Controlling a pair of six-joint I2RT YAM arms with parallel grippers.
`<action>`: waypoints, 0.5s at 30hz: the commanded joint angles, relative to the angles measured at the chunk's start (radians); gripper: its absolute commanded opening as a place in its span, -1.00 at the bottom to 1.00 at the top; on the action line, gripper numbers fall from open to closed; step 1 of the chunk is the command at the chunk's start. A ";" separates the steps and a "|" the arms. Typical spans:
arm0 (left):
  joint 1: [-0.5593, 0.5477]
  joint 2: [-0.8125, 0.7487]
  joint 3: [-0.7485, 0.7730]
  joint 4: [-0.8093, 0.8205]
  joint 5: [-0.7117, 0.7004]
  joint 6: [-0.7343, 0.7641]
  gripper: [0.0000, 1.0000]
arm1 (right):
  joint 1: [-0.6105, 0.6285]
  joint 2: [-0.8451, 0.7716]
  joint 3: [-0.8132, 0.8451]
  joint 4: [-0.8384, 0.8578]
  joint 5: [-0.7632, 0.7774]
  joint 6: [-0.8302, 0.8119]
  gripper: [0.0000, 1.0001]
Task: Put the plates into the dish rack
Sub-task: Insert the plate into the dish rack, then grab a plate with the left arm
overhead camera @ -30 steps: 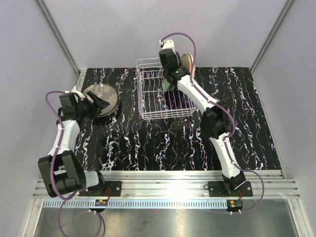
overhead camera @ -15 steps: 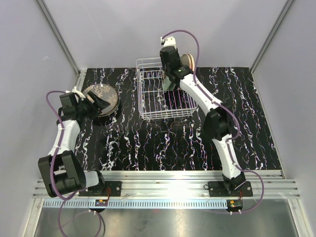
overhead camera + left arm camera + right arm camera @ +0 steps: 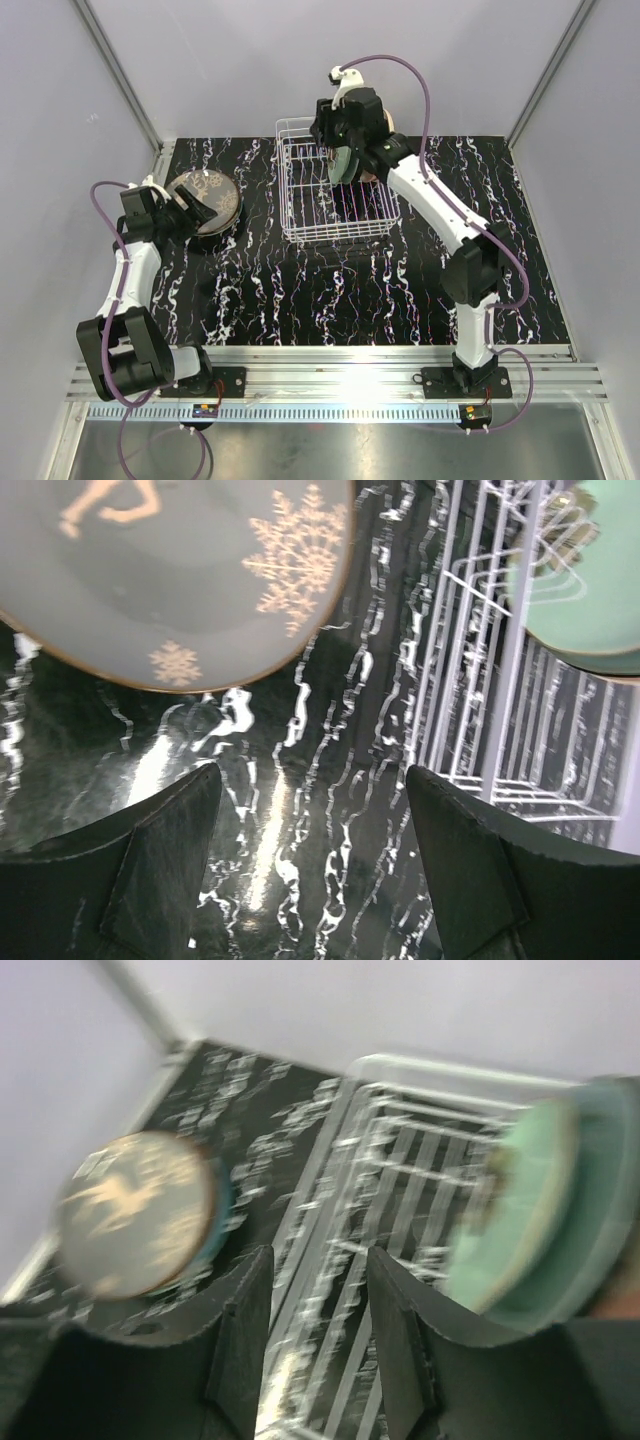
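From where I stood, the dish rack sat toward the far side of the black, white-veined desk, a little right of centre. Two mint-green plates stood on edge among the prongs at its far right corner, close together and leaning slightly.

The right arm reached over the rack from the near edge, with the right jaws held above those plates. Its wrist view was blurred, yet the right jaws plainly stood apart with only rack wire showing in the gap. The mint-green plates lay off to one side of them, not gripped.

Well to the left of the rack lay a stack of plates, flat on the desk. Its top one was a grey-brown plate with pale snowflakes and a deer figure. The left arm bent in toward it, and the left jaws hung low just beside the stack's rim — spread wide, holding nothing, bare desk between them. Beyond the stack the wrist view caught the rack's white bars.
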 commanded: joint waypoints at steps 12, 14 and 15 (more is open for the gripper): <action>0.086 -0.018 0.045 -0.018 -0.219 0.011 0.55 | 0.133 0.218 0.142 0.056 -0.443 0.200 -0.07; 0.102 0.000 0.048 -0.020 -0.234 0.008 0.54 | 0.142 0.282 0.213 0.042 -0.446 0.208 -0.07; 0.106 0.011 0.046 -0.018 -0.244 0.008 0.54 | 0.149 0.304 0.234 0.037 -0.438 0.221 -0.07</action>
